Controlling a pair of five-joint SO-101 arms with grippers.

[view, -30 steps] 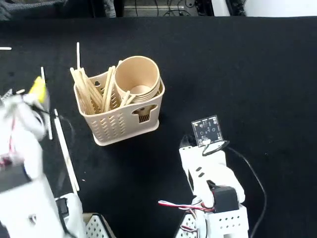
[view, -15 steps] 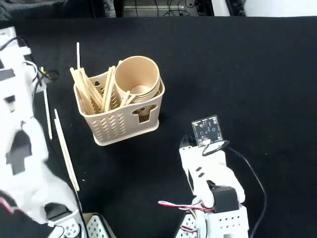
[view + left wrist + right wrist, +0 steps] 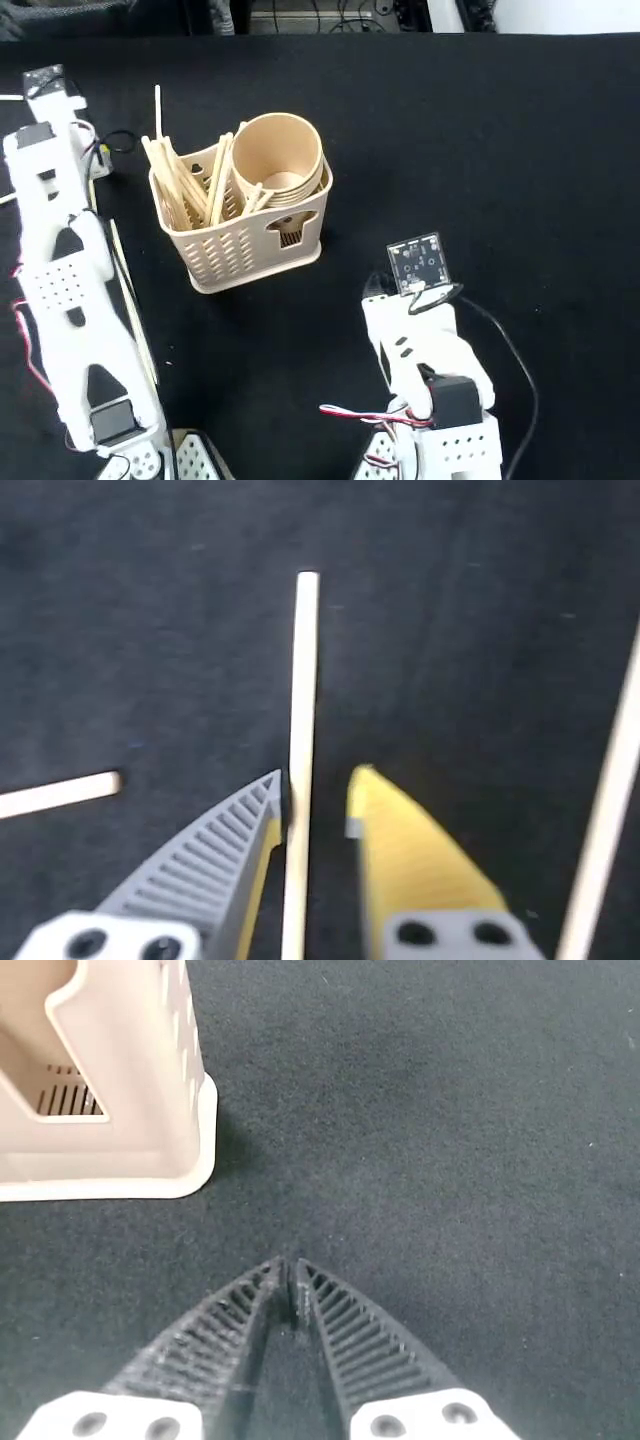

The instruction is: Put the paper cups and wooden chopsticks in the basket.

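Left of centre on the black worktop (image 3: 500,140) sits a beige slotted plastic basket (image 3: 245,240). Inside it, nested tan paper cups (image 3: 280,150) fill one side and a bundle of pale wooden chopsticks (image 3: 180,185) the other. Near the worktop's left edge, beside the left arm, lies a loose chopstick (image 3: 132,310). The left gripper (image 3: 315,785) is narrowly parted, straddling another thin wooden stick (image 3: 303,670); its grey finger seemingly touches it. The right gripper (image 3: 291,1278) is pinched closed on nothing, near the basket's corner.

Swung the left arm (image 3: 60,270) forward along the left side of the basket (image 3: 250,245); brought the left gripper (image 3: 318,783) astride a loose chopstick (image 3: 305,660), jaws apart.
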